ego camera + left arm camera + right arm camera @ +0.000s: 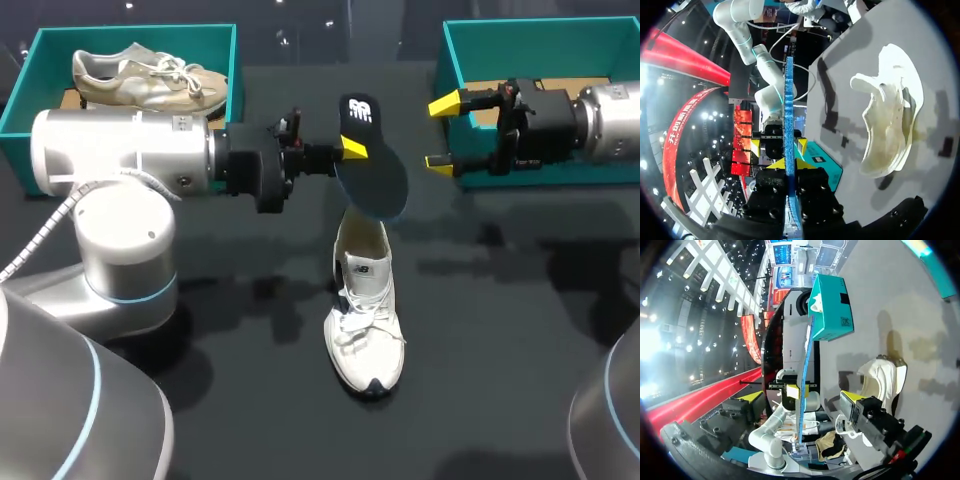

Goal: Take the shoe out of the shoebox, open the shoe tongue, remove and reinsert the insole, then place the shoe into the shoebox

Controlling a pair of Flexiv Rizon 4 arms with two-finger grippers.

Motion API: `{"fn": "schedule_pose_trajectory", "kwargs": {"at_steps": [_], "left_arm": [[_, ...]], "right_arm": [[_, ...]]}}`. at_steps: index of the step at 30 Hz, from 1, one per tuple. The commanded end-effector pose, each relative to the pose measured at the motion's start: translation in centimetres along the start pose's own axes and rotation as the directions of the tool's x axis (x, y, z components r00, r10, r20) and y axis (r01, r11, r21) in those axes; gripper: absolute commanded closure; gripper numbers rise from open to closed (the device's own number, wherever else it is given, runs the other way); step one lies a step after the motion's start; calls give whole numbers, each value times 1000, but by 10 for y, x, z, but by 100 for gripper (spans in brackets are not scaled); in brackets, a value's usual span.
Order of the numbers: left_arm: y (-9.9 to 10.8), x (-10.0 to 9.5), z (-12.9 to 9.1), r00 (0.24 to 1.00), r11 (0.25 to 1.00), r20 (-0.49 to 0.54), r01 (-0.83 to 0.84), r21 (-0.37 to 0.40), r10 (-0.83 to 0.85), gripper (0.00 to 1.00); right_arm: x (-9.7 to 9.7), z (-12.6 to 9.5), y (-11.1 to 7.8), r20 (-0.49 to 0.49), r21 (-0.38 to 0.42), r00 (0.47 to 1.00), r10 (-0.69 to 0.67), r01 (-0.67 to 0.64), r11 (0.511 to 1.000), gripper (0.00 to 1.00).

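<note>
Teal left shoebox (130, 35) holding one beige shoe (150, 80), second teal right shoebox (540, 28), one white shoe (366, 330) on tabletop (520, 330), one insole (370, 170) pinched by left gripper (352, 148), right gripper (442, 133) spread

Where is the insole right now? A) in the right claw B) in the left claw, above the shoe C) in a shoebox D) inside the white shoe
B: the left claw is shut on the insole, holding it over the white shoe; the right claw stands open and empty.
</note>
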State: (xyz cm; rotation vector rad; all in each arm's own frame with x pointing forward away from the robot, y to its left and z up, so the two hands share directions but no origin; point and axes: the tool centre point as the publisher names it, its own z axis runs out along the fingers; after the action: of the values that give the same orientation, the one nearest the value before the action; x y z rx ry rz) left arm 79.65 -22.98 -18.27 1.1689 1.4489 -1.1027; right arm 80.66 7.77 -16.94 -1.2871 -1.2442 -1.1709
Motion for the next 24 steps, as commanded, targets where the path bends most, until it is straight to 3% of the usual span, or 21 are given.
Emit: {"fn": "schedule_pose_trajectory", "kwargs": {"at_steps": [1, 4, 17, 20, 24], "left_arm": [[-10, 3, -12, 992, 993, 38, 121, 10, -122, 100], [-12, 4, -15, 945, 944, 40, 323, 64, -326, 100], [-14, 3, -13, 945, 945, 29, 323, 51, -325, 100], [-19, 0, -15, 920, 920, 17, 392, 11, -392, 100], [-25, -4, -26, 817, 817, 24, 577, -22, -576, 100]], "right_arm": [[3, -6, -10, 5, -14, 1000, 0, 0, 1000, 0], [3, -6, -10, 5, -14, 1000, 0, 0, 1000, 0], [3, -6, -10, 5, -14, 1000, 0, 0, 1000, 0], [3, -6, -10, 5, -14, 1000, 0, 0, 1000, 0], [3, -6, -10, 5, -14, 1000, 0, 0, 1000, 0]]}}
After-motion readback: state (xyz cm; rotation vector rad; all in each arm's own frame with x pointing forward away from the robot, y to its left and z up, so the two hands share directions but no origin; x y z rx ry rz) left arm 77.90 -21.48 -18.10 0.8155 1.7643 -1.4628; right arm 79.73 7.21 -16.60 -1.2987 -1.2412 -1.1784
